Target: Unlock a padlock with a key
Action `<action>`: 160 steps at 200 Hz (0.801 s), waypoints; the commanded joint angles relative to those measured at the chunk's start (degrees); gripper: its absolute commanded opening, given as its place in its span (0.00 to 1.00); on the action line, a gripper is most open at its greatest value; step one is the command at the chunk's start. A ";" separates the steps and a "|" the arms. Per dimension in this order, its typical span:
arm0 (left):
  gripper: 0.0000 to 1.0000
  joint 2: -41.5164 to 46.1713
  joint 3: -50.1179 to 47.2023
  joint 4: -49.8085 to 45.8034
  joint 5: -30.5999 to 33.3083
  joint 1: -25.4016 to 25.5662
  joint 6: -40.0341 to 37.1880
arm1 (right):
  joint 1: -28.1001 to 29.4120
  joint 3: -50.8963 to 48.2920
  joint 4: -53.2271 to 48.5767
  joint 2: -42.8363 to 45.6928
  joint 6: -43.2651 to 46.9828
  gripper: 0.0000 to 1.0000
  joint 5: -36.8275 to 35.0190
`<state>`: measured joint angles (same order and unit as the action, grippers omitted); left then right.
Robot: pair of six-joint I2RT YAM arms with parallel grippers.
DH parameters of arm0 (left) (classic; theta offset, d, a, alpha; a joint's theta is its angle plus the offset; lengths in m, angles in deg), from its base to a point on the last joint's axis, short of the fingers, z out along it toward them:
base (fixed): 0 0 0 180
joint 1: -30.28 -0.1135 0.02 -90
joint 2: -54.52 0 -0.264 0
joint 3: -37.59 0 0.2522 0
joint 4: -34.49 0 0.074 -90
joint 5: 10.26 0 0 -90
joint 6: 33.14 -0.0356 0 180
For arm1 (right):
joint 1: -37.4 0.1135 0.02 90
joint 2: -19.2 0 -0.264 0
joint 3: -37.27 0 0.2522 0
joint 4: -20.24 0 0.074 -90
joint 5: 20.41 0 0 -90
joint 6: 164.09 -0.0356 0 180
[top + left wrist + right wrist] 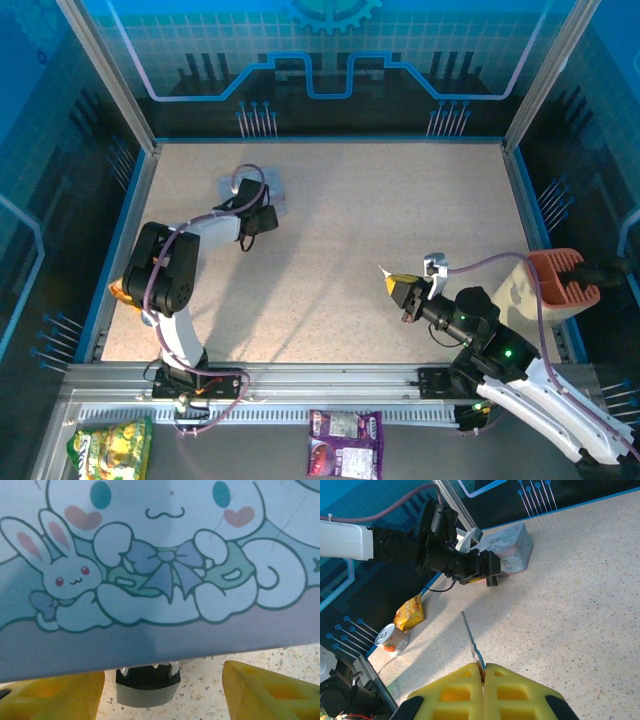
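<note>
Since the tiny padlock with a dark blocky body and thin silvery shackle (148, 686) is all metal, it likely handles as stiff, dense for its size and smooth-sided, so it may skid on the speckled table (350, 230) if nudged. It lies with its shackle end at the edge of the pale blue-grey cartoon-print tin (160, 580); under it or just against it cannot be told. Its body sits between the yellow fingers (55, 697) of the left gripper (257, 222), which is partly open and clear of it on both sides. Best hold, as a judgement: pinch the body's two side faces, leaving the end away from the shackle free. The thin silvery-grey metal key (470, 635) looks light, rigid and prone to pivot. The right gripper (483, 669) is clamped on its head, blade sticking out, well apart from the padlock.
</note>
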<state>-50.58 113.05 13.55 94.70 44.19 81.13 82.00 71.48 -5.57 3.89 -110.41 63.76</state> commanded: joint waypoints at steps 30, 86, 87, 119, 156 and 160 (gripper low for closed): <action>0.55 -2.91 3.66 -2.84 0.89 -0.55 1.09 | 0.07 -0.22 -0.60 0.77 -0.16 0.00 -0.56; 0.41 -3.36 3.69 -2.61 0.75 -0.46 1.40 | -0.03 0.08 -0.87 0.79 -0.16 0.00 -0.83; 0.41 -3.40 3.70 -2.64 0.76 -0.42 1.39 | 0.01 0.05 -0.87 0.80 -0.20 0.00 -0.80; 0.35 -2.96 3.20 -2.35 1.04 -0.23 1.22 | -0.02 -0.13 -0.60 0.72 -0.60 0.00 -0.68; 0.29 -2.96 3.32 -2.58 4.01 1.44 -0.06 | 0.01 -0.06 -0.87 0.75 -0.69 0.00 -0.68; 0.29 -2.93 3.32 -2.59 4.26 1.62 -0.17 | 0.03 0.00 -0.95 0.81 -0.65 0.00 -0.68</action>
<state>-53.37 115.52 11.99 96.36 44.82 82.20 82.00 71.48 -5.99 3.89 -110.49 63.76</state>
